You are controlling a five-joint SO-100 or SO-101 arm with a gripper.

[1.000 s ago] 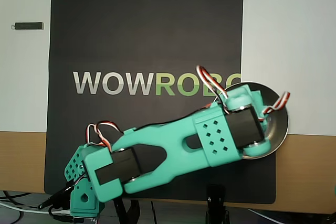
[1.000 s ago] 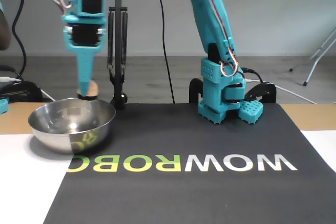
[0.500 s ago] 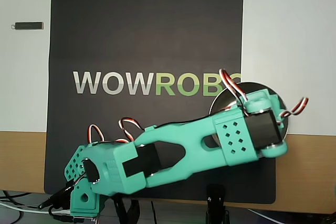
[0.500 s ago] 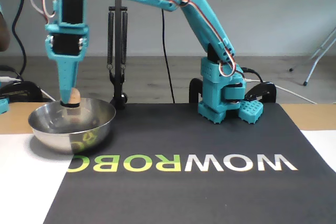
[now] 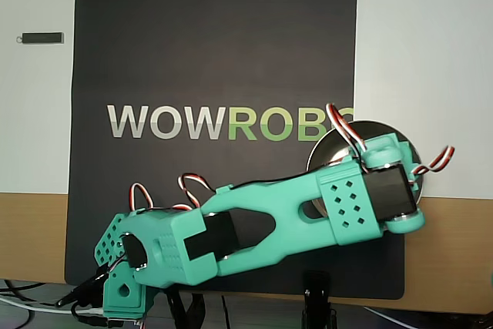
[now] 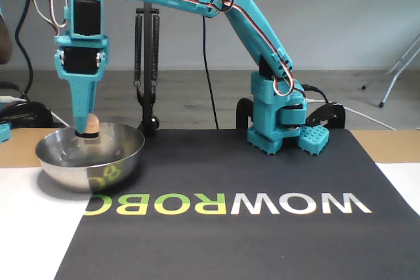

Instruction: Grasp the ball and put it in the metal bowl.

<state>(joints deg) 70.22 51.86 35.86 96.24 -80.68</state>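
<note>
Since half a second ago the turquoise two-finger tool [image 6: 86, 130] has barely shifted in the fixed view: it was already over the bowl and has settled slightly, where a second ago it hung higher and nearer the bowl's right side. It points straight down and is closed on the small tan wooden-looking ball [image 6: 92, 123], which sits at the fingertips, level with or just above the rim of the round shallow silvery steel bowl [image 6: 125, 155] and inside its outline. In the overhead view the wrist hides both ball and tool; only part of the bowl's rim [image 5: 327, 148] shows beside the arm.

The step in hand looks like the release. The main risk is bounce: a hard smooth sphere dropped from rim height onto steel may rebound or run up the sloped wall and hop out. That seems more likely if the fingers open fast or the ball sticks to one pad and is flicked sideways.

A second risk is the bowl itself. It sits loose, half on the dark printed mat [image 6: 262, 227] and half on the white sheet [image 6: 33, 227] over the tabletop, so a lower descent could nudge the wall and slide or tip it.
</note>
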